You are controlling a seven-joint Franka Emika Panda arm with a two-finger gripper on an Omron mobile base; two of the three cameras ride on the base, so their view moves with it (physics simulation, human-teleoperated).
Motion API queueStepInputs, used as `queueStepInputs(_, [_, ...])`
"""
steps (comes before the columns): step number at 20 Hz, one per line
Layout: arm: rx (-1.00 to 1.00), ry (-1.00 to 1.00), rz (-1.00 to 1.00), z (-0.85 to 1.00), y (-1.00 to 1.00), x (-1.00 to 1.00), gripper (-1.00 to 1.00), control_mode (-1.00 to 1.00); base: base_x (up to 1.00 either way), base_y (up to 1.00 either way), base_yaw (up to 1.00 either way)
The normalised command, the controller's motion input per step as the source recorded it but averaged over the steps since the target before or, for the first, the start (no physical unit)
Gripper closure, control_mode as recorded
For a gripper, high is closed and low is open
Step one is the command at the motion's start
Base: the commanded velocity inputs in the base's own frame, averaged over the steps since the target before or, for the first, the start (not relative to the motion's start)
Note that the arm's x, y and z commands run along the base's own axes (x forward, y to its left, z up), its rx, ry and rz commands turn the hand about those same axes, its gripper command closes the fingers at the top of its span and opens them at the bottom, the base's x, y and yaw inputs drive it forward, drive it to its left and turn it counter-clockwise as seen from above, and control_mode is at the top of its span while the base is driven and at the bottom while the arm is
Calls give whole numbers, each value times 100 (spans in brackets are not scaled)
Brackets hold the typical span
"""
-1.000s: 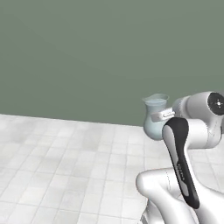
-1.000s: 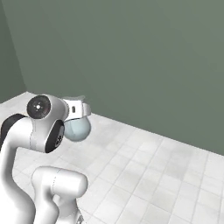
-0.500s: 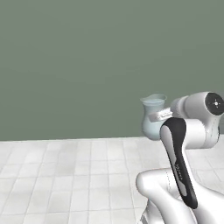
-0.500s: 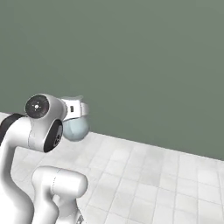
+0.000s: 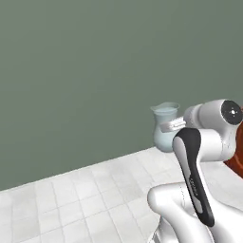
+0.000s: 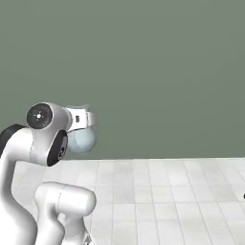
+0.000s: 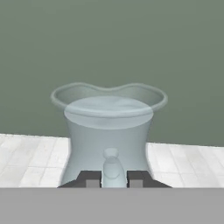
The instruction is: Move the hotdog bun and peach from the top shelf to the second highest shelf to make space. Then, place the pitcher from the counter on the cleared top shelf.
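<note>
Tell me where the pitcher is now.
The pitcher is held upright between the fingers at the end of the arm, above the tiled floor, before the green wall.

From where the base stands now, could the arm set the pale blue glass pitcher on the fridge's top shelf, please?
Probably not yet: the fingers are shut on the pale blue glass pitcher, but ahead are a plain grey-green wall and tiled floor.

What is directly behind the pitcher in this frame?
Behind the pitcher, held by the hand, stands a plain grey-green wall over pale floor tiles. The wall's foot directly behind it is blurred through the glass.
</note>
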Motion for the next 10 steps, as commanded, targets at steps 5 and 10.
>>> queueStepInputs(5, [0,0,0,0,0,0,100,100,60,-1,-65])
queueStepInputs(10, [0,0,0,0,0,0,100,100,65,0,-66])
